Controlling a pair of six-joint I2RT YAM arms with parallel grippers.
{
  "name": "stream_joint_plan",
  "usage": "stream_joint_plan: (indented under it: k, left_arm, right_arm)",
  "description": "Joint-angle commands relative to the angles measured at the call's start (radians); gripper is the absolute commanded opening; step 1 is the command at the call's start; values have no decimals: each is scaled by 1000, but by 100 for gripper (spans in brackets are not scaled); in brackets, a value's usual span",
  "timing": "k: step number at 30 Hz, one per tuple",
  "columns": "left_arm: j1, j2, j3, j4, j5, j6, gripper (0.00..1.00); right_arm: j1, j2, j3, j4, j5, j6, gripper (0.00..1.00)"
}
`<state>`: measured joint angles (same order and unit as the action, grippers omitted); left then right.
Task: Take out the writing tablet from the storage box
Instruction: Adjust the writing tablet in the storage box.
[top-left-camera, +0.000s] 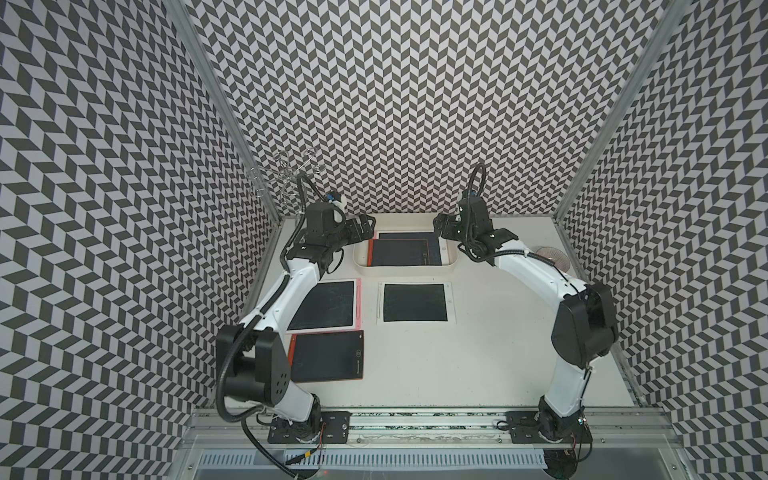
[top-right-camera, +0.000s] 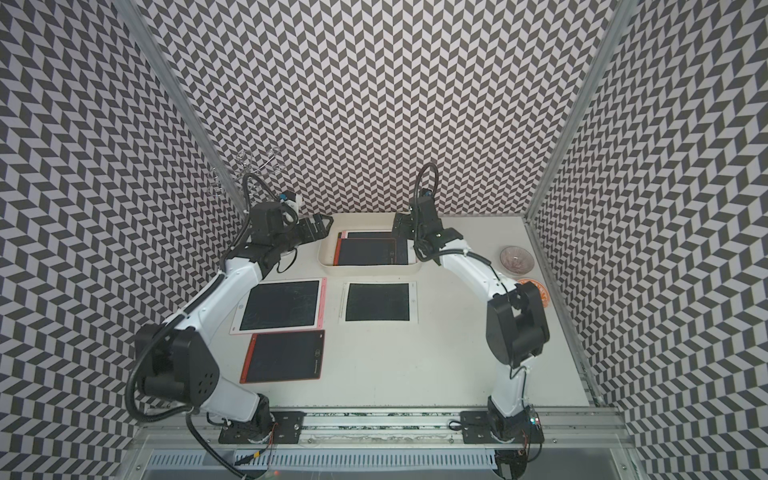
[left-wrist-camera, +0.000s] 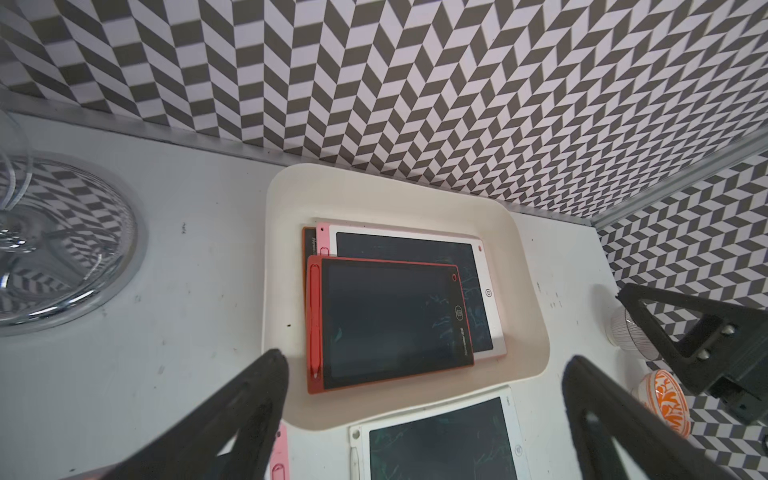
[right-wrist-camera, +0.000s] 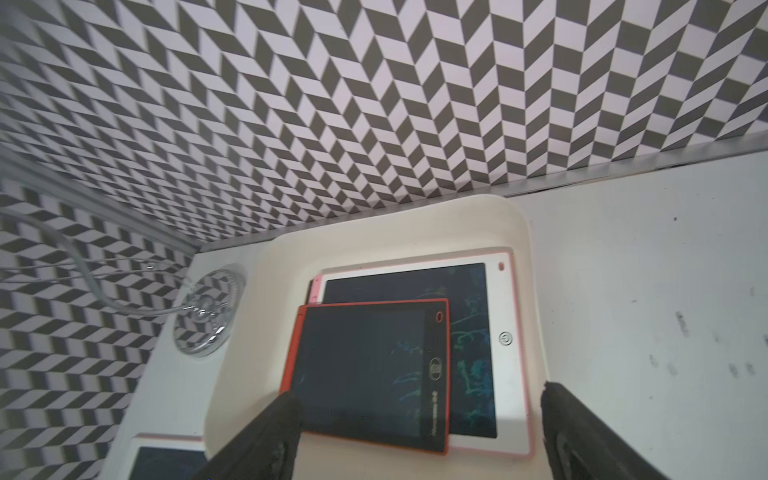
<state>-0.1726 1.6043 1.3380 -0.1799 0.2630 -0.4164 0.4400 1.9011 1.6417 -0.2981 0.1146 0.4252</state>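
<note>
Red tablet (left-wrist-camera: 390, 324), topmost in box (left-wrist-camera: 528, 291): thin, stiff, light, prob. slick; take by edge. Left gripper (left-wrist-camera: 427, 359) & right gripper (right-wrist-camera: 419, 392) spread, empty.

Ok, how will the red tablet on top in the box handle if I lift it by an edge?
Probably stiff: the red tablet looks a thin rigid slab, so it should lift flat. Likely slippery: it lies loose on the pink-white tablet, so a nudge may slide it. The storage box wall stands close, so edge grips look tight.
</note>
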Motion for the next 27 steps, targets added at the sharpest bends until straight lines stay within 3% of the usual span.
stream_joint_plan:
  k: [1,8,27]
  left_arm:
    - [-14,96,67,-26,-11,7,99]
    - [-45,233,134,-28,-49,19,99]
    - [-57,357,143,-25,-9,2,99]
  right_arm:
    - [-21,101,81,-56,-5,-102,83]
    - [-49,278,217,-116,20,-161,75]
    - [-60,366,228,-128,80,-161,70]
